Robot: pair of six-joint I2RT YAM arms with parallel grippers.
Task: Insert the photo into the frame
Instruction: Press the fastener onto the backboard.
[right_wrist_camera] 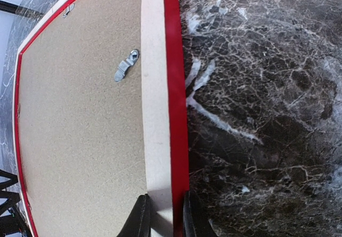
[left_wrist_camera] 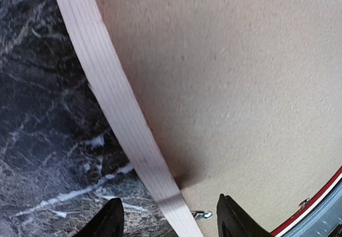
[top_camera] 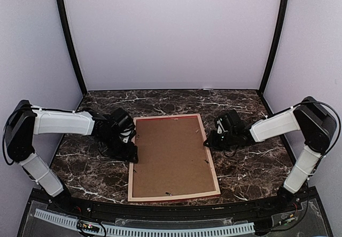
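At the middle of the worktop (top_camera: 251, 167) the frame (top_camera: 131, 157) lies flat with its pale wood-toned back up, its long sides running away from the arm bases and skewed a little to one side. Its red outer edge shows along the right rail in the right wrist view (right_wrist_camera: 173, 87). A brown backing board (top_camera: 171, 157) fills the opening, so whether the photo lies beneath it cannot be told. A small metal turn clip (right_wrist_camera: 126, 65) sits on the board just beside the right rail, and another clip (left_wrist_camera: 202, 214) shows by the left rail (left_wrist_camera: 117, 114) in the left wrist view. The right jaws pinch the frame's right rail, one finger on the inner side of the pale back and the other against the red outer edge. The left jaws stand spread across the left rail, one finger over the dark marble (left_wrist_camera: 43, 141) outside the frame and the other over the board (left_wrist_camera: 240, 87). Neither finger touches the rail. From above, the left arm (top_camera: 59, 122) reaches in to the frame's left side and the right arm (top_camera: 272, 126) to its right side, both near the far half of the frame. White veins run through the brown-black worktop (right_wrist_camera: 256, 114).
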